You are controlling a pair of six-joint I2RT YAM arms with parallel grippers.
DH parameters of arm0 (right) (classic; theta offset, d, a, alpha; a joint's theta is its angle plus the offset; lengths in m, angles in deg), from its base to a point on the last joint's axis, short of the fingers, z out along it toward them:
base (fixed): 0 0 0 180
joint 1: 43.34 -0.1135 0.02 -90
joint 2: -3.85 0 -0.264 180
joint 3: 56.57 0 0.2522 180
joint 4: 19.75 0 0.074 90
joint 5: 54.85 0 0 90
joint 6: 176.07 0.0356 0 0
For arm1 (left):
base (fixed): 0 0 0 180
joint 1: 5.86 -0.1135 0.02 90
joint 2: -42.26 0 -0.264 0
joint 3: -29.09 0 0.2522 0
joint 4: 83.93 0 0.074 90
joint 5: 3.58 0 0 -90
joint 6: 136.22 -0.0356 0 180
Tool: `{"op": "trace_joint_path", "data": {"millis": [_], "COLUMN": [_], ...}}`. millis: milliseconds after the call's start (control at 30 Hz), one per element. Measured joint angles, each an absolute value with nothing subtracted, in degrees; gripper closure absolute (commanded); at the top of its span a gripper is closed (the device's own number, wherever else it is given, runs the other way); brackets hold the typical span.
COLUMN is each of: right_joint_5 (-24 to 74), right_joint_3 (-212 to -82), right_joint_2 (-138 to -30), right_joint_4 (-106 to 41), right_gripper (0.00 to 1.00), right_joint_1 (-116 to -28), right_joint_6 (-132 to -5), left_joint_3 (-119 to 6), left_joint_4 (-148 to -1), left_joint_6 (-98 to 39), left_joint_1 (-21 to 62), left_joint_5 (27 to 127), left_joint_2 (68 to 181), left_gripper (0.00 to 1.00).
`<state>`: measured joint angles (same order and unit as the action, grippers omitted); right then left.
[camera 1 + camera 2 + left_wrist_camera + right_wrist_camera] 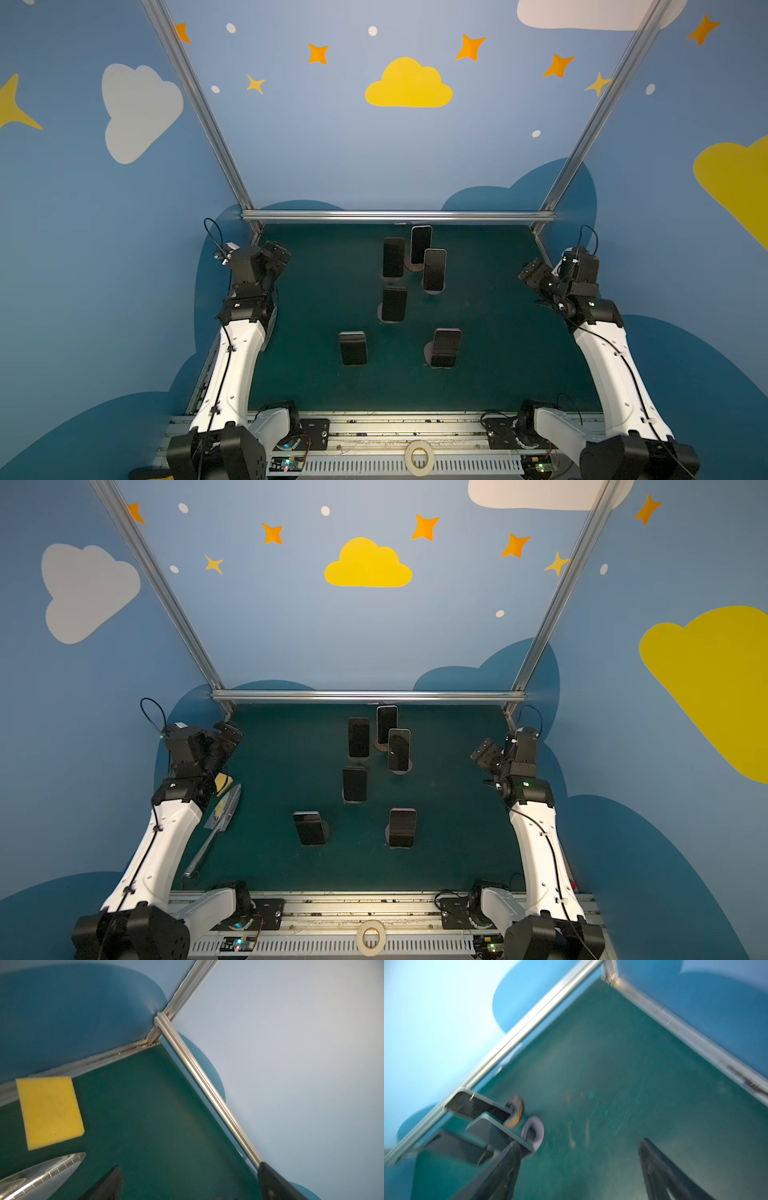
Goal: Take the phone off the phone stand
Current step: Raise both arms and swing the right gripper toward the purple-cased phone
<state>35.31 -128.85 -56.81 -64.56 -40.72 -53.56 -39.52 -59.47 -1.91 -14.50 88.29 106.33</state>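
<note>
Dim, blue-tinted light; right wrist view motion-blurred, others sharp; top views bow at edges.

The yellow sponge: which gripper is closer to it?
Left. The left gripper hangs open right beside the sponge at the left table edge; the right gripper is open across the table, far from it.

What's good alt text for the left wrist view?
A yellow sponge lies on the green table near its framed corner, apart from a metal trowel blade. The left hand hangs open and empty.
</note>
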Motion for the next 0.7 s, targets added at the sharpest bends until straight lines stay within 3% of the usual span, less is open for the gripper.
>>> {"op": "trace_joint_path", "data": {"millis": [300, 500, 700], "right_joint_5": [36.01, 39.66, 45.3], "right_joint_3": [-128.46, -127.52, -124.77], "right_joint_2": [-49.12, -44.68, -39.89], "right_joint_4": [-70.18, -72.17, -74.46], "right_gripper": [0.11, 0.11, 0.11], "right_joint_1": [-52.83, -61.93, -71.37], "right_joint_6": [-55.33, -54.94, -52.31], "left_joint_3": [-36.22, -28.7, -29.82], "left_joint_4": [-63.54, -74.81, -75.51], "left_joint_6": [0.43, 3.08, 7.05], "left_joint_1": [-14.41, -14.41, -14.85], "left_joint_5": [82.54, 76.55, 74.06], "left_joint_2": [106.16, 104.41, 104.76], "left_gripper": [0.0, 0.0, 0.0]}}
